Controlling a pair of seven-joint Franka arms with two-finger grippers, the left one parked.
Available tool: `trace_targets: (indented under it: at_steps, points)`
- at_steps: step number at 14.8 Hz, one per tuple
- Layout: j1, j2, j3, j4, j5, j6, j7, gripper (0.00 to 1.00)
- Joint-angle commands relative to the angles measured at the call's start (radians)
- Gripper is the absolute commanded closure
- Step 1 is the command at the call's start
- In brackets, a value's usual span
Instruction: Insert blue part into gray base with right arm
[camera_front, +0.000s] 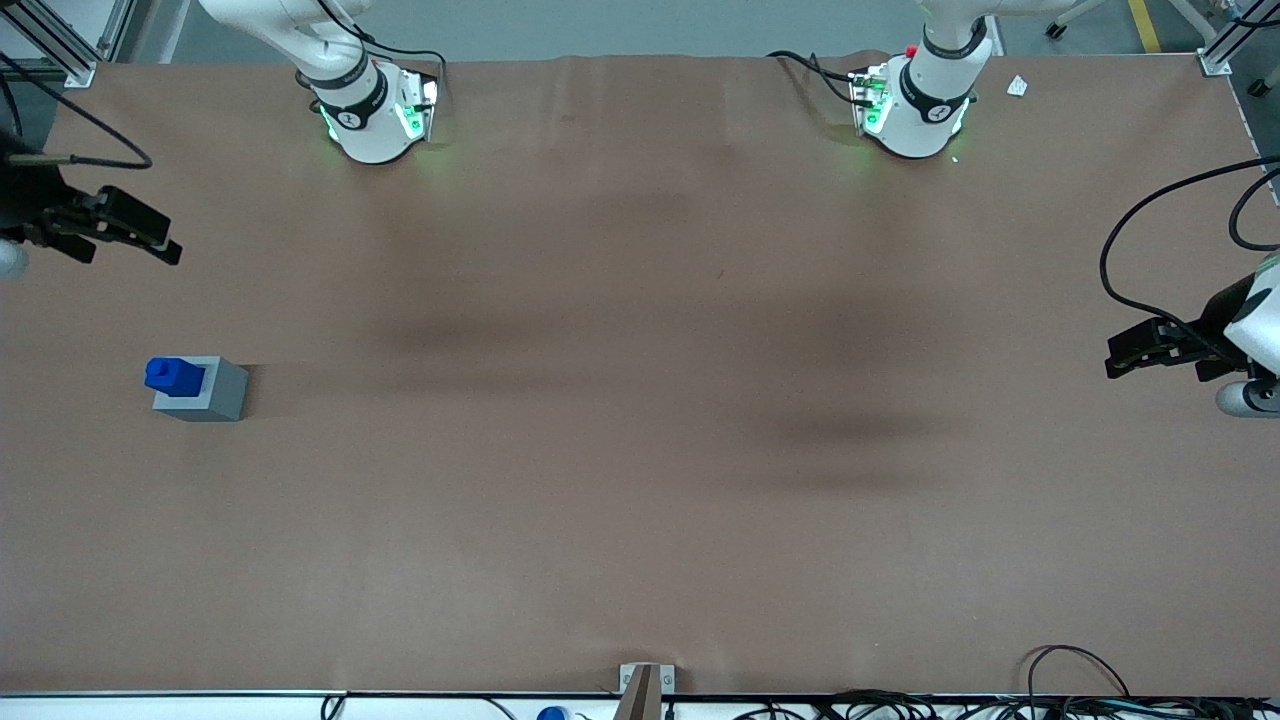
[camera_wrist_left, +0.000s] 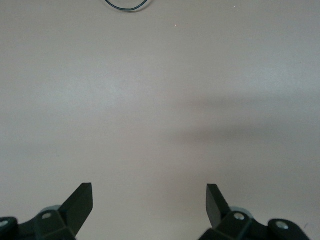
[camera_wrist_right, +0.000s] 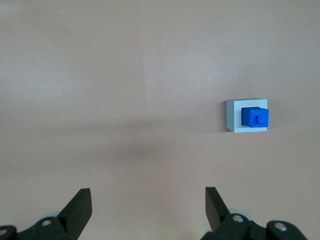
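Hovering at the working arm's end of the table (camera_front: 640, 520), our right arm's gripper (camera_front: 150, 240) holds nothing, its fingers (camera_wrist_right: 80, 205) spread wide apart. Nearer the front camera than the gripper and well apart from it, we see the gray base (camera_front: 205, 390) resting on the brown surface, with the blue part (camera_front: 173, 376) seated in its top and standing proud of it.

Blue part (camera_front: 174, 375) glossy plastic, gray base (camera_front: 212, 392) matt plastic; table cover (camera_front: 640, 420) matt brown paper-like sheet; gripper (camera_front: 150, 238) matt blk, above table
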Motion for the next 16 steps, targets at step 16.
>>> trace_targets:
  at_steps: [16]
  points:
    - [0.019,-0.079,-0.004,-0.082,-0.017,0.020,-0.142,0.00]
